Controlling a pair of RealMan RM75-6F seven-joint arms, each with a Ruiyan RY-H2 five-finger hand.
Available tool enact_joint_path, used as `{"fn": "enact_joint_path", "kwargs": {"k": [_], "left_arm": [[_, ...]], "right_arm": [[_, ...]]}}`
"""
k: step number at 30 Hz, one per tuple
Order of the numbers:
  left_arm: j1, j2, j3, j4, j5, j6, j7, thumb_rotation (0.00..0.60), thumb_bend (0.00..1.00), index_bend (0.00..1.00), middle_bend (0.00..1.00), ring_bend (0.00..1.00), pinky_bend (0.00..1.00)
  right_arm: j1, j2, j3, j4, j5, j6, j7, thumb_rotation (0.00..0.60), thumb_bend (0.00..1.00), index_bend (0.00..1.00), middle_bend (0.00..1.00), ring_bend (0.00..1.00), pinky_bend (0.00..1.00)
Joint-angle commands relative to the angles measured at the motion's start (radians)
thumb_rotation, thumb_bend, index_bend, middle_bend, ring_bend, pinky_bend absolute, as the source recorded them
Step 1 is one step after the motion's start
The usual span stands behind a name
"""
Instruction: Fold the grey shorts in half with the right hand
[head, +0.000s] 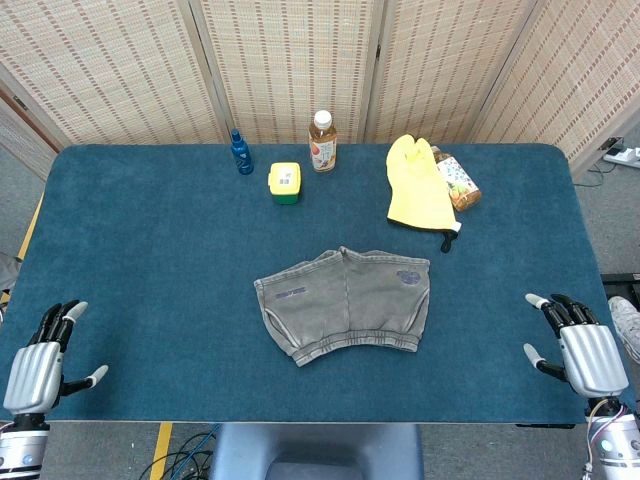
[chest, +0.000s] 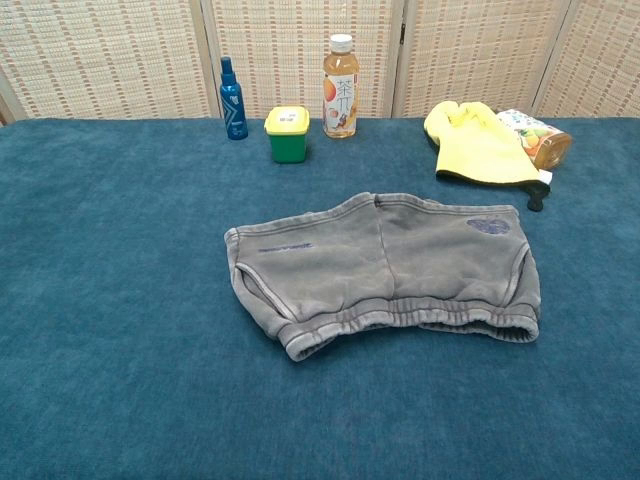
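Note:
The grey shorts (head: 346, 303) lie spread flat in the middle of the blue table, waistband toward me, leg openings toward the far side; the chest view shows the shorts (chest: 385, 270) too. My right hand (head: 580, 350) hovers over the table's near right corner, fingers apart, holding nothing, well to the right of the shorts. At the near left corner, my left hand (head: 42, 358) also hovers open and holds nothing. Neither hand appears in the chest view.
Along the far edge stand a small blue bottle (head: 241, 152), a yellow-lidded green container (head: 285, 184) and a tea bottle (head: 322, 142). A yellow glove (head: 418, 185) lies at the back right with a jar (head: 458, 180) on its side beside it. Woven screens stand behind the table (head: 150, 260).

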Motion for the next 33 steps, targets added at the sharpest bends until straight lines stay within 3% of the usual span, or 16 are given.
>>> {"fn": "enact_joint_path", "kwargs": {"k": [1, 6, 11, 16, 19, 27, 33], "left_arm": [[-0.002, -0.002, -0.001, 0.000, -0.003, -0.004, 0.004, 0.600, 0.17, 0.14, 0.12, 0.06, 0.28], [0.001, -0.001, -0.001, -0.003, -0.005, 0.002, 0.006, 0.600, 0.17, 0.14, 0.12, 0.06, 0.28], [0.009, 0.005, 0.004, -0.007, -0.002, 0.012, 0.000, 0.600, 0.17, 0.14, 0.12, 0.06, 0.28], [0.016, 0.010, 0.005, -0.008, 0.003, 0.023, -0.008, 0.600, 0.17, 0.14, 0.12, 0.06, 0.28], [0.021, 0.011, 0.007, -0.008, 0.005, 0.028, -0.013, 0.600, 0.17, 0.14, 0.12, 0.06, 0.28], [0.035, 0.017, 0.015, 0.003, 0.000, 0.034, -0.023, 0.600, 0.17, 0.14, 0.12, 0.06, 0.28], [0.040, 0.019, 0.017, 0.007, -0.004, 0.034, -0.025, 0.600, 0.17, 0.14, 0.12, 0.06, 0.28]], "right_arm": [[0.004, -0.003, 0.002, 0.002, 0.001, -0.005, -0.001, 0.600, 0.27, 0.19, 0.31, 0.22, 0.22], [0.014, -0.009, 0.006, 0.010, -0.002, -0.012, 0.002, 0.600, 0.27, 0.19, 0.33, 0.25, 0.22], [0.035, -0.017, 0.014, 0.025, -0.019, -0.017, 0.000, 0.600, 0.27, 0.19, 0.44, 0.43, 0.29], [0.090, -0.022, 0.023, 0.048, -0.039, -0.078, -0.010, 0.600, 0.26, 0.23, 0.78, 0.78, 0.57], [0.141, -0.042, 0.027, 0.078, -0.042, -0.147, -0.009, 0.600, 0.23, 0.29, 0.88, 0.90, 0.71], [0.269, -0.168, 0.039, 0.210, -0.030, -0.310, -0.015, 0.600, 0.11, 0.41, 0.94, 0.99, 0.95], [0.348, -0.263, 0.041, 0.326, -0.022, -0.399, -0.016, 0.600, 0.11, 0.49, 0.97, 1.00, 1.00]]}}
